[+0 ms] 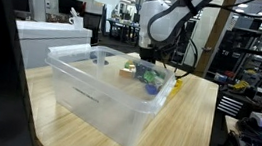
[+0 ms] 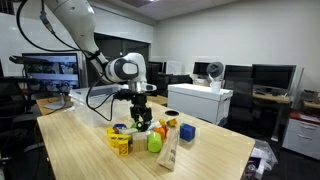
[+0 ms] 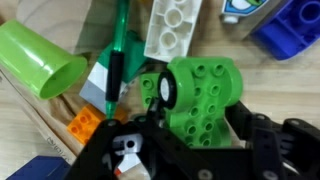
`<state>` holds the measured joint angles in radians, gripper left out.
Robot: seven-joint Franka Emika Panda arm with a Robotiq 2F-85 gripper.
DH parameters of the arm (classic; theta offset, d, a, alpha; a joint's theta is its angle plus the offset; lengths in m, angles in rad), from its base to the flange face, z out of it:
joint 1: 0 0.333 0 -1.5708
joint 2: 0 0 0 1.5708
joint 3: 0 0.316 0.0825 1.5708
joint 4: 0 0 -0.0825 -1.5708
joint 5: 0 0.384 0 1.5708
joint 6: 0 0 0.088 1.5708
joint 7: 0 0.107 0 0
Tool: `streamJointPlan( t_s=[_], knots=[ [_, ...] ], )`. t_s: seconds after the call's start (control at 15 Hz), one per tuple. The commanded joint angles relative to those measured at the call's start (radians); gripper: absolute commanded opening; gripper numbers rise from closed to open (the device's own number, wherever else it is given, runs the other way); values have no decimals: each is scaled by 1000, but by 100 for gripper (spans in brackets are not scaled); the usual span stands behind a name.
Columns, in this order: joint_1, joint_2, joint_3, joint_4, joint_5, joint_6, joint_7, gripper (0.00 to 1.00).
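My gripper (image 3: 195, 135) is closing on a green studded toy block with a wheel (image 3: 195, 95), its black fingers on both sides of it. In an exterior view the gripper (image 2: 140, 115) hangs over a pile of toys on the wooden table (image 2: 200, 160). In the wrist view a light green cup (image 3: 38, 60) lies at the left, a white studded brick (image 3: 172, 28) at the top, a green marker (image 3: 116, 55) beside it, and a blue brick (image 3: 292, 25) at the top right. The green cup (image 2: 154, 143) and blue cube (image 2: 187, 133) also show on the table.
A large clear plastic bin (image 1: 98, 94) stands on the table in front of the toys. A yellow block (image 2: 121, 146) and a cardboard-coloured carton (image 2: 168, 152) stand near the table's front. A white box (image 2: 200, 100), monitors and desks lie behind.
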<state>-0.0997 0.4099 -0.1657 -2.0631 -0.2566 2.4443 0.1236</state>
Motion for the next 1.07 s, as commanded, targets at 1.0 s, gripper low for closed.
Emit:
streamJointPlan(
  t_s=[1.0],
  knots=[
    [130,-547,172,-93,190,-317,-190,36]
  ],
)
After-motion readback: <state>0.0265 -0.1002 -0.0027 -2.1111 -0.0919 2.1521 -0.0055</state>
